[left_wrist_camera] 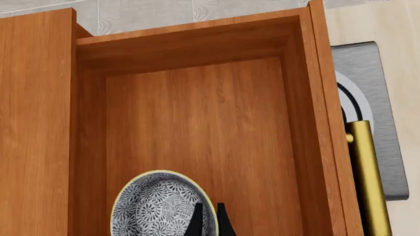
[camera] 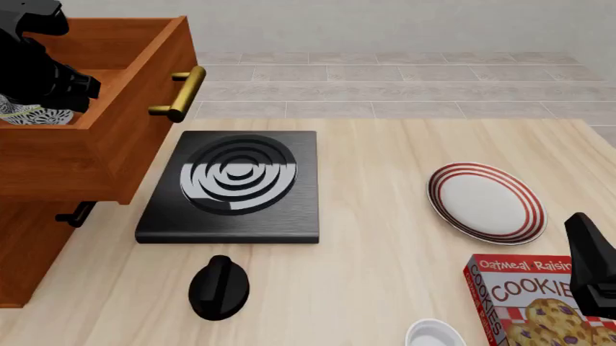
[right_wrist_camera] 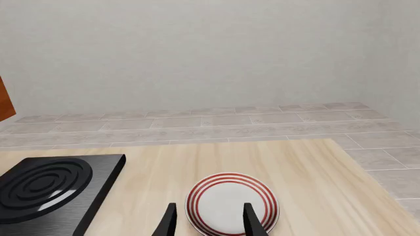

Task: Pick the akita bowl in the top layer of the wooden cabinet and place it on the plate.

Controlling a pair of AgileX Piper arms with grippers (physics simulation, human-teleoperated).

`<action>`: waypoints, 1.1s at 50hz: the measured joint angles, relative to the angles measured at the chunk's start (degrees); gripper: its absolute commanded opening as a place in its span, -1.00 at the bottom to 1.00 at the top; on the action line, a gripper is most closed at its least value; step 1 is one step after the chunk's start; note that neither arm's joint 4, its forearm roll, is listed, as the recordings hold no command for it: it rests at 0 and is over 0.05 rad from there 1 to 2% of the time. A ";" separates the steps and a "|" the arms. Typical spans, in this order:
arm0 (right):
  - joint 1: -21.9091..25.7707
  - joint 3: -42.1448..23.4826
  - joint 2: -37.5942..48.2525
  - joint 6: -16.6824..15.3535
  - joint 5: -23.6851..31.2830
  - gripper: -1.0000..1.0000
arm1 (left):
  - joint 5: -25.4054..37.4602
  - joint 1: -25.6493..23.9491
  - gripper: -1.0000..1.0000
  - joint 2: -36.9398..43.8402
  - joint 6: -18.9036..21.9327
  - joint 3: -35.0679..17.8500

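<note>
Closest in on the front view, the right gripper (right_wrist_camera: 208, 221) sits low at the table's near right corner, beside a cookie box (camera: 539, 303) and a small white bowl (camera: 435, 336). Its wrist view tells the story: fingers spread wide apart, nothing between them, and the plate (right_wrist_camera: 231, 203) framed just past the tips. So this arm is the near one to the plate (camera: 487, 200), and it's idle, touching nothing.

Mid-table, a black knob-like thing (camera: 218, 287) and the stove (camera: 236, 184) lie between the two sides. The plate is well apart from the cabinet (camera: 29, 245), right across that stove.

Now the far left, up high: the drawer (camera: 97, 144) is pulled out, brass handle (camera: 179, 94) pointing toward the stove, and the left arm is down inside it. The bowl (left_wrist_camera: 163, 205) sits on the drawer floor at the end nearest the gripper, and the left gripper (left_wrist_camera: 208, 221) has its two dark fingertips drawn close together right at the bowl's rim, on the side toward the handle wall. Looks like they're pinching the rim, one tip inside, one outside, but the contact itself is cut off at the frame edge, so I'd call that probable, not certain. On the front view only a sliver of the bowl (camera: 27, 114) peeks out under the arm.

The whole carry hinges on this: lift straight up clear of the drawer wall, then travel right, over the stove, to the plate.
</note>
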 measured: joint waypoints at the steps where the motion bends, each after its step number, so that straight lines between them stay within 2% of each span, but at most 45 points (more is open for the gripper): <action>1: 0.00 0.00 -0.06 0.01 0.06 1.00 | -0.02 0.01 -1.00 -0.02 0.02 -0.02; 20: -0.06 -0.01 -0.16 0.15 0.10 1.00 | 1.16 -1.05 -1.00 -0.09 -0.86 -1.44; 55: -0.09 -0.12 -0.32 0.15 0.22 1.00 | 4.67 -4.90 -1.00 -0.48 -2.54 -7.27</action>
